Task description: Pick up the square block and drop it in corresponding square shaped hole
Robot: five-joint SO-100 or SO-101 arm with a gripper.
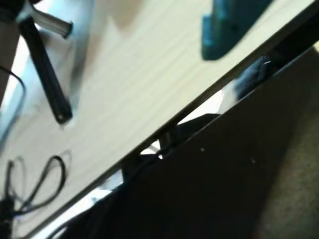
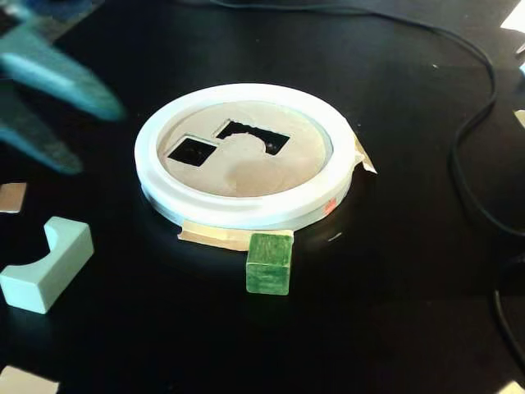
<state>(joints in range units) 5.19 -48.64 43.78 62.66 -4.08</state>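
On your fixed view, the small green wooden cube [image 2: 269,263] with streaky painted faces sits upright on the black tabletop [image 2: 394,312], just in front of the white ring [image 2: 246,209] that rims the tan round panel [image 2: 246,168]. The cube touches or nearly touches a strip of beige tape [image 2: 215,237] that runs under the ring's near edge. In the panel you see two dark cutouts: the small square hole [image 2: 192,151] toward the left, and beside it to the right the larger oblong cutout with a curved notch [image 2: 250,135]. Both are open, with nothing in them. At the left of that view lies the pale mint block with a curved notch [image 2: 45,263], well apart from the cube. The teal two-finger claw [image 2: 61,115] hangs blurred at the upper left, above the table and clear of cube and ring; its two fingers [image 2: 57,74] look spread apart and hold nothing. A black cable [image 2: 476,123] trails along the right side of the table. Your wrist view is blurred and tilted: it shows a pale wood-grain surface [image 1: 129,94], a teal part of the claw [image 1: 227,27] at the top edge, a black rod [image 1: 46,74] at the left, and a dark area below; neither the cube nor the hole is visible there.
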